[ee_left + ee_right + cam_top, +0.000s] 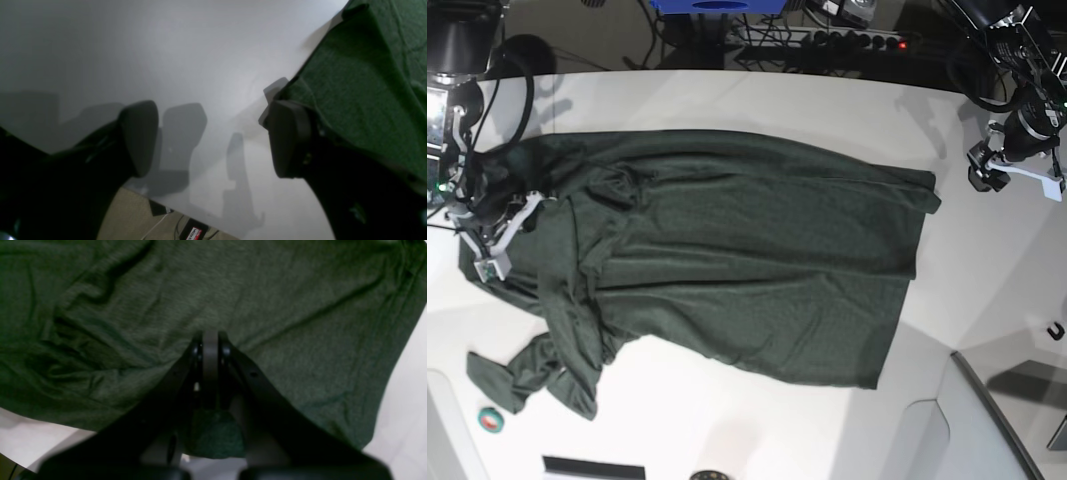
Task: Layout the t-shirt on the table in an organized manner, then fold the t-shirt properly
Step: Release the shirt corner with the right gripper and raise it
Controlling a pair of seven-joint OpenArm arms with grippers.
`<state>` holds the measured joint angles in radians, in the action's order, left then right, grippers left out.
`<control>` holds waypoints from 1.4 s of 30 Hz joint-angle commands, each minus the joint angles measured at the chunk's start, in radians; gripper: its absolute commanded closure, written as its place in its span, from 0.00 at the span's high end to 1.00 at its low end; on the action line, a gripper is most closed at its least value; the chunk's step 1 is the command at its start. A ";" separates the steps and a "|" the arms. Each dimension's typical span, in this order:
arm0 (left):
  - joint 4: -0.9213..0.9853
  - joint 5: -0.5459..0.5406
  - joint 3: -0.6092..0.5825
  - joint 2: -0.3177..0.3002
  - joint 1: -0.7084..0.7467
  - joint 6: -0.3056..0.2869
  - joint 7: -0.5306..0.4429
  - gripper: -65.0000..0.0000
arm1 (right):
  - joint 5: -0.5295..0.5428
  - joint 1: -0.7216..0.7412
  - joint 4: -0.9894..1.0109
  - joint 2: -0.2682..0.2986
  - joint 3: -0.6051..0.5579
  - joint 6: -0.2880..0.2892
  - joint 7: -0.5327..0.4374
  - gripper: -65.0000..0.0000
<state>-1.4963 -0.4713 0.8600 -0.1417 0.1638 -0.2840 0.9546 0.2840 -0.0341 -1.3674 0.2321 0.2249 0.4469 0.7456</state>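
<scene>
The t-shirt (727,260) lies spread on the white surface (757,430), its body across the middle, one sleeve bunched at the near left corner; wrinkles gather on its left part. My right fingers (210,350) are clenched together, and nothing is held between them; they rest over the left side of the t-shirt, close to the left rim of the surface. My left fingers (213,136) stand wide apart and grasp nothing; they hang above the bare surface at the far right, just beside the hem of the t-shirt.
</scene>
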 commanded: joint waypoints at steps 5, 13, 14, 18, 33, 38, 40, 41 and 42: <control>-0.014 -0.010 0.000 -0.019 -0.007 -0.001 -0.013 0.76 | 0.010 0.016 -0.019 0.013 0.015 0.011 -0.019 0.22; -0.017 -0.010 -0.091 -0.017 -0.004 -0.001 -0.013 0.73 | 0.010 0.009 -0.013 -0.043 0.388 0.005 -0.016 0.35; -0.016 -0.010 -0.103 -0.017 -0.005 -0.001 -0.016 0.68 | 0.010 0.009 -0.010 -0.056 0.468 -0.013 -0.014 0.36; -0.014 -0.010 -0.160 -0.014 0.004 -0.001 -0.095 0.23 | 0.013 0.007 0.046 -0.067 0.615 -0.064 -0.019 0.36; 0.132 -0.010 -0.060 -0.051 0.047 -0.113 -0.105 0.00 | 0.017 0.044 0.306 -0.069 0.775 0.088 -0.090 0.36; 0.141 -0.010 -0.064 -0.069 0.076 -0.168 -0.105 0.15 | 0.019 0.047 0.288 -0.093 0.801 0.143 -0.047 0.36; 0.148 -0.010 -0.060 -0.069 0.076 -0.197 -0.105 0.43 | 0.017 0.049 0.294 -0.093 0.804 0.143 -0.047 0.36; 0.150 -0.010 -0.064 -0.068 0.076 -0.217 -0.105 0.57 | 0.017 0.049 0.294 -0.093 0.804 0.143 -0.048 0.36; 0.150 -0.010 -0.068 -0.066 0.076 -0.234 -0.105 0.67 | 0.017 0.049 0.299 -0.093 0.804 0.143 -0.048 0.36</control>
<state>-1.3323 -0.4641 0.7937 -0.1936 0.2443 -0.5064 0.8639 0.3038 0.0074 -1.0622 0.1242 1.0260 0.5774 0.6956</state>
